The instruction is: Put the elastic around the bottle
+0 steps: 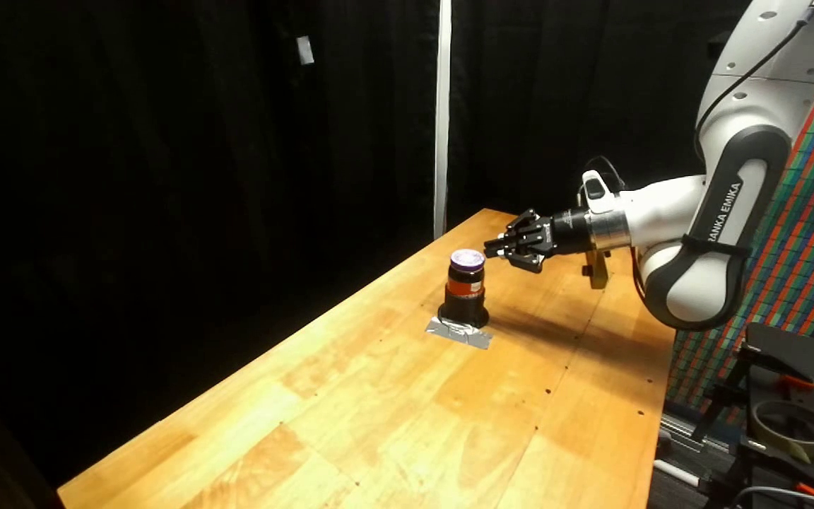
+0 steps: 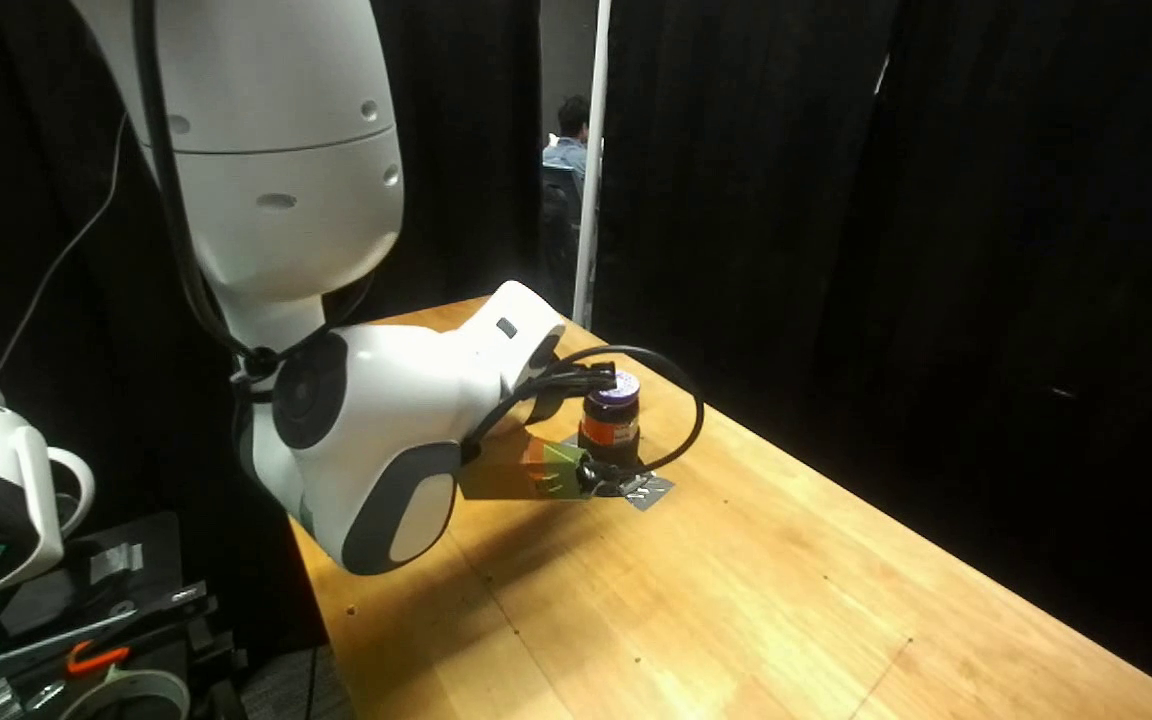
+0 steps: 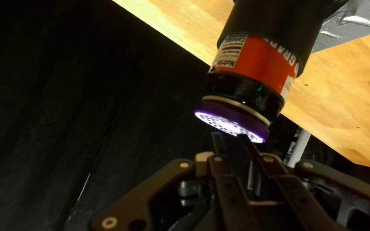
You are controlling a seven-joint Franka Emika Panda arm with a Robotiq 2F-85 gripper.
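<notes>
The bottle (image 1: 465, 286) is a dark jar with an orange-red label and purple lid. It stands upright in a black cylindrical holder (image 1: 462, 309) on the table; it also shows in an exterior view (image 2: 610, 430) and, top downward, in the wrist view (image 3: 259, 64). A thin tan band (image 3: 236, 104) circles it just under the lid; I cannot tell whether this is the elastic. No other elastic shows. My gripper (image 1: 490, 249) points level at lid height, its tips close beside the lid; contact is unclear. In the wrist view (image 3: 230, 136) its fingers stand slightly apart, nothing visible between them.
Silver tape (image 1: 460, 332) fixes the holder's base to the wooden table (image 1: 379, 396). Dark curtains stand beyond the table's far edge, with a pale pole (image 1: 442, 120) behind. A black cable loop (image 2: 696, 400) hangs from the wrist. A side cart with a tape roll (image 1: 793, 424) stands beside the table.
</notes>
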